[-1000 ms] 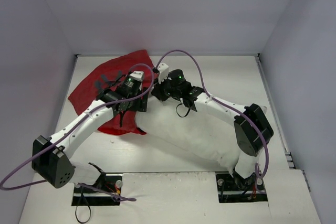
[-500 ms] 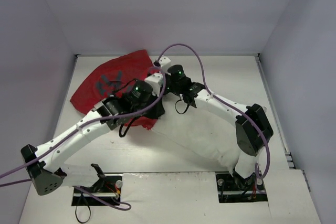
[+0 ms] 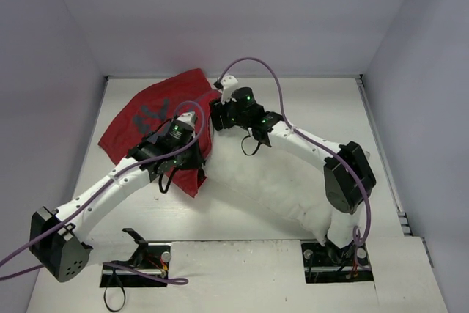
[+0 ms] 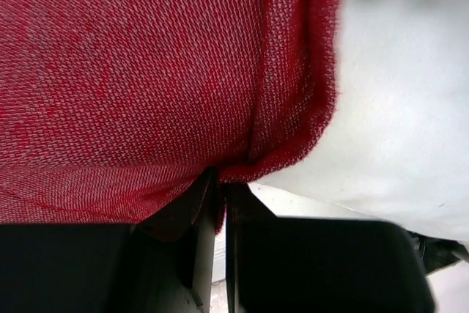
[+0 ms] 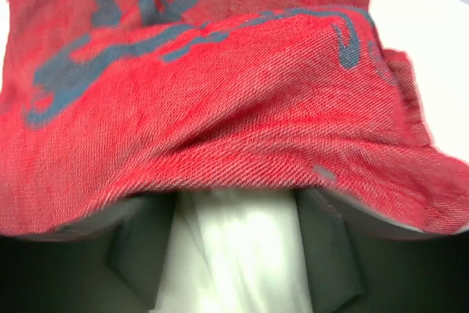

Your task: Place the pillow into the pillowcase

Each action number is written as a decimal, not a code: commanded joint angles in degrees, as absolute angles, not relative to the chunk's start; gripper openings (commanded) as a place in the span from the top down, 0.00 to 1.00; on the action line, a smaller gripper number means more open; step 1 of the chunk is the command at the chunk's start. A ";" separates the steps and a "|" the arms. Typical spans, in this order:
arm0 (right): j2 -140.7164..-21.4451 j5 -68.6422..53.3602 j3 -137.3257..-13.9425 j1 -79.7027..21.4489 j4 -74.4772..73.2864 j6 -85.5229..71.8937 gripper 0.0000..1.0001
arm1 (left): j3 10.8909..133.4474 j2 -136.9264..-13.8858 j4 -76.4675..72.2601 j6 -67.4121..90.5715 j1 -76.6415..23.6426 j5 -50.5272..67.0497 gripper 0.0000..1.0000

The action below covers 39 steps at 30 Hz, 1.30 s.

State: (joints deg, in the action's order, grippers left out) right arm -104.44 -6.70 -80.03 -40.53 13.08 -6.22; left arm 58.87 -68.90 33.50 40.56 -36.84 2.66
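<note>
Seen from above, the red pillowcase (image 3: 146, 119) lies bunched at the far left of the white table (image 3: 322, 100). The white pillow (image 3: 278, 188) stretches from the pillowcase's near-right edge down toward the base of my right arm (image 3: 315, 148).

My left arm (image 3: 110, 181) reaches in from the near left, and my left jaws are clenched on the pillowcase. In the left wrist view a fold of its hemmed edge is pinched tight between them. Red weave fills the picture above, and the pillow lies just right of the hem, touching it.

My right jaws sit at the far end of the pillow, where the red cloth meets it. In the right wrist view they stand parted by the pillow gripped between them. The pillowcase, with its dark grey print, drapes over both tips. The pillow shows pale in the gap between them, under the cloth.

A second ago my left jaws lay slightly farther right on the pillowcase, beside its print. Now they are closed lower down, at the cloth's near-right edge, and the print is still uncovered. A narrow red tongue now hangs along the pillow's left end where a broader red flap lay. My right wrist has shifted a little up and to the left. My left elbow has swung out nearer the table's near-left corner.
</note>
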 commanded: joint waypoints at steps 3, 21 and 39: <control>-89.67 -13.62 -76.13 -37.88 14.60 3.24 0.20 | 63.54 -66.71 29.62 40.34 -36.12 1.75 1.00; -89.81 -22.67 -60.45 -43.24 6.41 -1.57 1.00 | 74.06 -74.25 29.36 41.82 -36.38 11.94 1.00; -95.81 -9.58 -72.96 -44.91 13.27 -12.13 1.00 | 63.02 -62.15 30.66 49.14 -42.55 7.12 1.00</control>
State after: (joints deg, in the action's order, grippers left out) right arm -98.15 -11.81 -73.41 -44.53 4.43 -10.48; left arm 61.67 -66.04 29.19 49.47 -43.86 8.86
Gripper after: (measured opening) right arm 0.041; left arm 0.025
